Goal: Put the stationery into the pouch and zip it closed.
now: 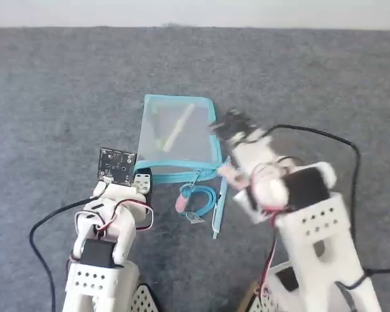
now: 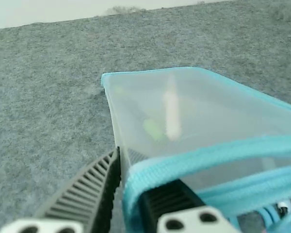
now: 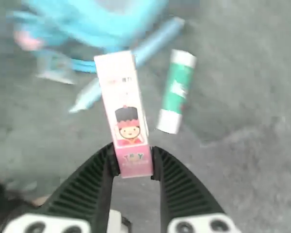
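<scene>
One pouch (image 1: pixel 179 133), translucent with light-blue trim, rests its far end on the grey table (image 1: pixel 65 84), its mouth held up by my left gripper. Two items show through its wall: a pale stick (image 1: pixel 179 128) and a green patch (image 2: pixel 153 128).

Left wrist view: the grip in detail, with my left gripper (image 2: pixel 133 179) clamped on the pouch's zipper rim.

High view: the layout, with that gripper at one near corner of the pouch and my other arm at the opposite near corner.

Right wrist view: my right gripper (image 3: pixel 131 155) closed on one pink-and-white box (image 3: pixel 126 111), held just beside the pouch's zipper edge. On the table near that same edge lie one green-and-white stick (image 3: pixel 177 92) and one blue pen (image 3: pixel 160 39), side by side.

One blue strap loop (image 1: pixel 198 195) with one pink tab (image 1: pixel 181 204) lies just outside the pouch's zipper edge, between my two arms.
</scene>
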`<control>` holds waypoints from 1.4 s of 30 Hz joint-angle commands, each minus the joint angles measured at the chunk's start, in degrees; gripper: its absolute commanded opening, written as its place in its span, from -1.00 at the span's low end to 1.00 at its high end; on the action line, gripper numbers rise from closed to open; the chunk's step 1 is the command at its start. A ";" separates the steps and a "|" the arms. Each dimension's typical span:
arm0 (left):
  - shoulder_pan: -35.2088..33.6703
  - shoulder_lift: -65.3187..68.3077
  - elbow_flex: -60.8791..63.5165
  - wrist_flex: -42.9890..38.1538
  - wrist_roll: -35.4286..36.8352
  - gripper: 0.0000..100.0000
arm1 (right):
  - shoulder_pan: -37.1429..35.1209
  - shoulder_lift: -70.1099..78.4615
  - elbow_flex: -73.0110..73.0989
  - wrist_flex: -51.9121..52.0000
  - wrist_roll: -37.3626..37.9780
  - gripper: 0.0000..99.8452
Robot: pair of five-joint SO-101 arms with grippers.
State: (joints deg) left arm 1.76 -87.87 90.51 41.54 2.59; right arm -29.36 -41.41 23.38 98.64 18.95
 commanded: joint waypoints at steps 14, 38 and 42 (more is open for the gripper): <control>-0.09 0.53 -0.13 -1.67 -0.35 -0.97 | -11.30 23.52 -16.18 -1.45 -5.71 -0.98; 0.00 0.53 -0.13 -1.67 -0.35 -0.97 | -13.58 57.71 -56.62 3.91 -15.47 -0.80; 0.00 0.53 -0.13 -1.67 -0.35 -0.97 | -16.75 57.71 -56.70 3.91 -15.21 -0.54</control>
State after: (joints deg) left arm 1.41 -87.87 91.47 41.45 2.86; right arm -43.08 17.23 -29.19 100.75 4.26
